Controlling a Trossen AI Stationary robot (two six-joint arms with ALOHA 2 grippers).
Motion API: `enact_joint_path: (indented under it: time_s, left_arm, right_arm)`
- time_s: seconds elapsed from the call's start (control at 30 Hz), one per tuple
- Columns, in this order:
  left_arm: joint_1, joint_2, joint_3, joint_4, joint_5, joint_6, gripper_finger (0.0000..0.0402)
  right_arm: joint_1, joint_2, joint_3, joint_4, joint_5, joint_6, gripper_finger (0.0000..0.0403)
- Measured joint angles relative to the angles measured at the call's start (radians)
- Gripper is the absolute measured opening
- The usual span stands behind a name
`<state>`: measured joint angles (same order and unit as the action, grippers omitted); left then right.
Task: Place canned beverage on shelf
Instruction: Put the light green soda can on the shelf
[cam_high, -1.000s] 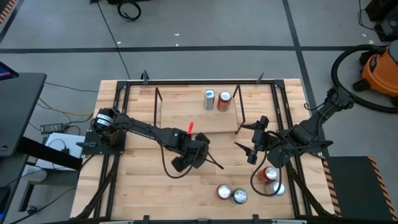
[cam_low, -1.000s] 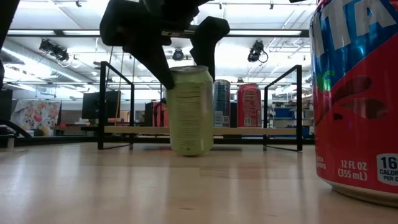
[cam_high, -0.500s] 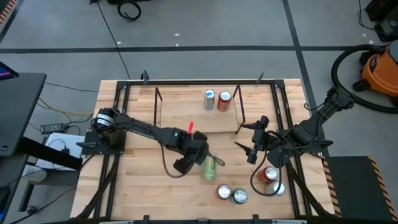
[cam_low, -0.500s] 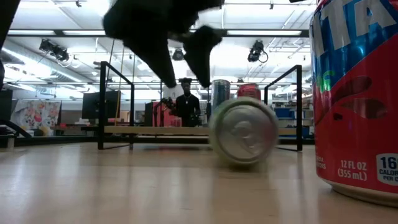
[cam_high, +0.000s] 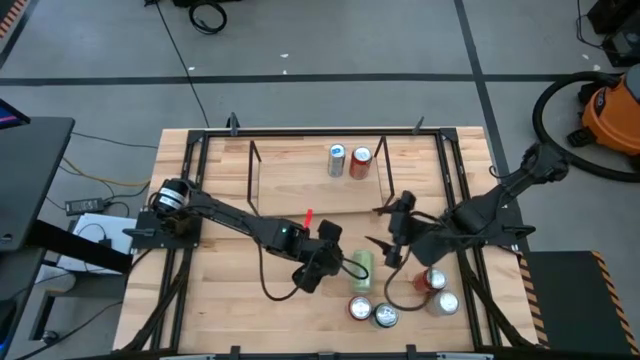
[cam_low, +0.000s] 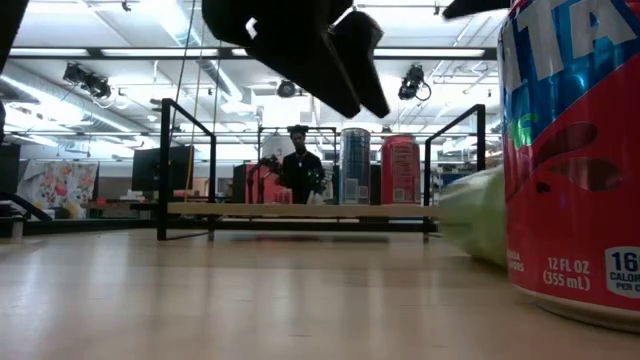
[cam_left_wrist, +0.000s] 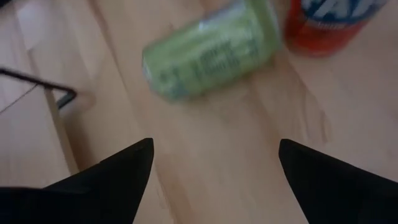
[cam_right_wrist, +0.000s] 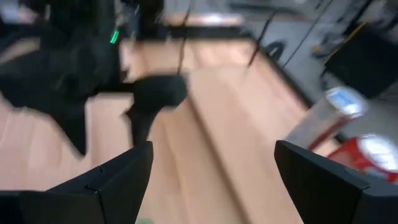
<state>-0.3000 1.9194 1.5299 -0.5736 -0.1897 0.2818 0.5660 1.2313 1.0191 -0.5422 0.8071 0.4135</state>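
A green can (cam_high: 361, 268) lies on its side on the wooden table, also seen in the left wrist view (cam_left_wrist: 208, 50) and blurred in the low view (cam_low: 480, 215). My left gripper (cam_high: 342, 264) (cam_left_wrist: 211, 155) hovers open just left of it, with nothing between its fingers. My right gripper (cam_high: 374, 226) (cam_right_wrist: 211, 155) hangs open a little farther back and to the right of the can, pointing toward the left arm. The shelf (cam_high: 315, 190) (cam_low: 300, 210) stands at the table's far middle, with a blue-silver can (cam_high: 337, 160) and a red can (cam_high: 361, 160) upright on its deck.
Several upright cans (cam_high: 372, 312) (cam_high: 435, 285) stand near the table's front right. One of them, red (cam_low: 575, 150), fills the low view's right side. A black frame (cam_high: 190, 180) edges the table. A person (cam_low: 300, 165) stands in the room beyond the table.
The green can stood upright between my left gripper's fingers. It has tipped over and rolled on its side toward the table's right and near edge. My left gripper has followed toward the right and near edge and rolled its wrist. My right gripper has shifted toward the left.
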Motion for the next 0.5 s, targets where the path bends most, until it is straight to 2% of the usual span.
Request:
enact_joint_path:
  time_s: [0.1, 0.2, 0.33, 0.4, 0.5]
  left_arm:
    - [0.0, 0.0, 0.0, -0.043, -0.011, -0.007, 0.0357]
    - [-0.002, 0.0, 0.0, -0.089, -0.015, -0.031, 0.0357]
    - [-0.001, 0.013, 0.0, -0.102, -0.031, -0.059, 0.0357]
    - [-0.005, 0.009, -0.019, -0.052, -0.035, -0.062, 0.0354]
    - [-0.022, 0.002, -0.117, 0.055, -0.049, -0.061, 0.0344]
  right_arm:
    - [-0.038, 0.029, -0.001, 0.019, -0.093, 0.032, 0.0347]
    - [-0.076, 0.044, 0.01, 0.012, -0.182, 0.174, 0.0347]
    - [-0.107, 0.078, 0.008, -0.103, -0.321, 0.364, 0.0347]
    - [-0.117, 0.103, 0.008, -0.173, -0.363, 0.453, 0.0347]
    - [-0.127, 0.137, 0.008, -0.235, -0.438, 0.553, 0.0347]
